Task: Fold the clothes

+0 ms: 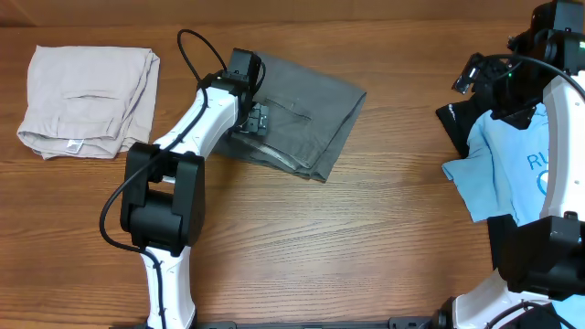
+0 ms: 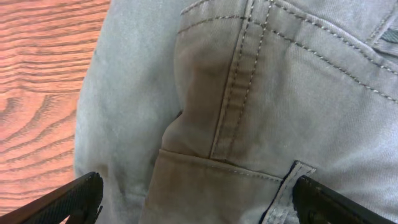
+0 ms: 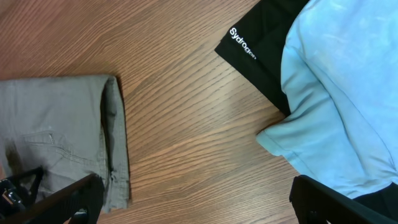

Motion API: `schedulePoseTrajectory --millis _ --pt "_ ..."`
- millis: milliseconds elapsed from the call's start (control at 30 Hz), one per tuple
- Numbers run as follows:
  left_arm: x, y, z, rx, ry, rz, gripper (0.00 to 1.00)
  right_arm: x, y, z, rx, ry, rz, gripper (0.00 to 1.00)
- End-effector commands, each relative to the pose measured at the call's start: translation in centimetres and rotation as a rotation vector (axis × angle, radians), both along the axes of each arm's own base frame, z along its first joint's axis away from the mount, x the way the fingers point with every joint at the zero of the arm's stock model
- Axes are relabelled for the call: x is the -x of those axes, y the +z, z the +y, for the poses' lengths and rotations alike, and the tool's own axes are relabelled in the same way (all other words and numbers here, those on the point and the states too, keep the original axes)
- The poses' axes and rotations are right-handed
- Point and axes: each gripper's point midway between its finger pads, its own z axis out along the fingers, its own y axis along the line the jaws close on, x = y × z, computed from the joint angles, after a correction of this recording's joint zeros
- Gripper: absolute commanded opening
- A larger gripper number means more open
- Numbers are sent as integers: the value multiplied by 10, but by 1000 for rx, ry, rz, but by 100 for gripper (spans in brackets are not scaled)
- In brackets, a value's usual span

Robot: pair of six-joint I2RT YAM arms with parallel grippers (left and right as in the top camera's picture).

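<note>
Bare bench (image 1: 402, 219) lies open between the grey shorts (image 1: 315, 114) and the blue T-shirt (image 1: 503, 174), while the left arm (image 1: 196, 119) reaches over the grey shorts.

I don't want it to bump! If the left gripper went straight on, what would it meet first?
The grey shorts, probably: the open left gripper points straight at them. Depth is unclear.

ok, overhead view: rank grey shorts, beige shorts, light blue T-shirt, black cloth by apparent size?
1-2. Pale beige folded shorts and mid-grey woven folded shorts: look alike, not ranking; left arm covers some grey.
3. Light blue printed T-shirt, partly behind right arm.
4. Black cloth, mostly covered.
</note>
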Motion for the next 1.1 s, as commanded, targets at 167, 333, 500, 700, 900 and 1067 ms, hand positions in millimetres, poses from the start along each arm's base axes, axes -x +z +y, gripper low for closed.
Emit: schedulePoseTrajectory --millis 167,333,500,700,900,1067 --pt "-3 -19 6 -36 -2 16 100 -2 2 -1 6 1 -8 100" --pt "6 -52 2 -12 -12 93 100 -2 2 -1 6 1 -9 100" --pt "15 -64 -11 59 -30 145 91 -2 2 -1 6 1 -8 100" --pt "24 -65 -4 41 -22 184 100 -2 2 -1 6 1 -8 100" --pt "19 -48 -1 44 -18 162 100 -2 2 -1 6 1 -8 100" --pt "1 17 -6 80 -24 13 100 -2 2 -1 6 1 -8 100"
